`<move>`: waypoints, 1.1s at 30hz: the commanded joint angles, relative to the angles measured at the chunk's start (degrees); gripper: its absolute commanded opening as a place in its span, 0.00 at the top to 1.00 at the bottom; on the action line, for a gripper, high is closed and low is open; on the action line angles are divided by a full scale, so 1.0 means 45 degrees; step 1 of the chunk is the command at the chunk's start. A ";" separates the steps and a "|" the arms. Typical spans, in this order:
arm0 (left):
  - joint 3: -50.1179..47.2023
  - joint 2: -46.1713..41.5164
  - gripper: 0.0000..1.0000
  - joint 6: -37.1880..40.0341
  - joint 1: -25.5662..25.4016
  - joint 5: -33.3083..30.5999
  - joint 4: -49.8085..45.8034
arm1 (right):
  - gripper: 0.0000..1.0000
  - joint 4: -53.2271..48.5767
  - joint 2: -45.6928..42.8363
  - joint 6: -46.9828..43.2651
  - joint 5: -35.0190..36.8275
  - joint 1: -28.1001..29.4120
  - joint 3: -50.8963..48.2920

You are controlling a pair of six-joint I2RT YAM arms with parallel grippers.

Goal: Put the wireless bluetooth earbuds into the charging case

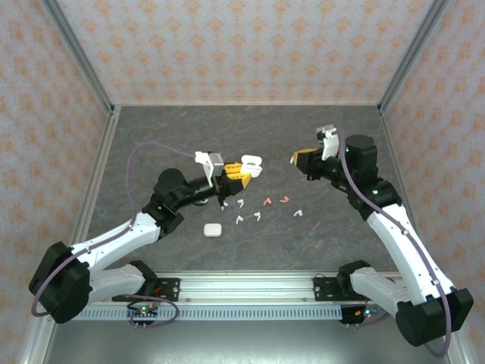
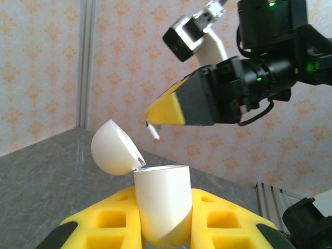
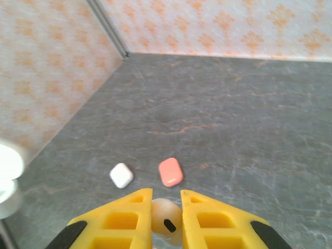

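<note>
Both arms bend and reach toward each other, the left gripper squeezing the open case, the right gripper pinching one white earbud up beside the case, not touching, other earbuds lying near the case.

The top camera looks down from above and behind the arm bases, taking in the whole table. The left wrist camera sits close behind the left gripper, facing level at the right gripper just ahead. The right wrist camera tilts steeply down past its jaws at the table beyond them. Top and left wrist views share both grippers.
</note>
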 commanded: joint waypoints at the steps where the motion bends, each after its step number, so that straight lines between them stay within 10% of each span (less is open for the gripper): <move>1: 0.0558 0.0159 1.00 -0.0156 -0.0097 0.0153 0.0833 | 0.83 0.0934 -0.0461 0.0313 -0.1406 0.0134 0.0275; 19: 0.0630 0.0240 1.00 -0.0232 -0.0097 0.0674 0.0774 | 0.84 0.2733 0.0967 0.0101 -0.1172 0.3724 0.1773; 33: 0.0552 0.0044 1.00 -0.0078 -0.0087 0.0645 0.0618 | 0.84 0.2842 0.1536 0.0070 -0.0109 0.4163 0.1949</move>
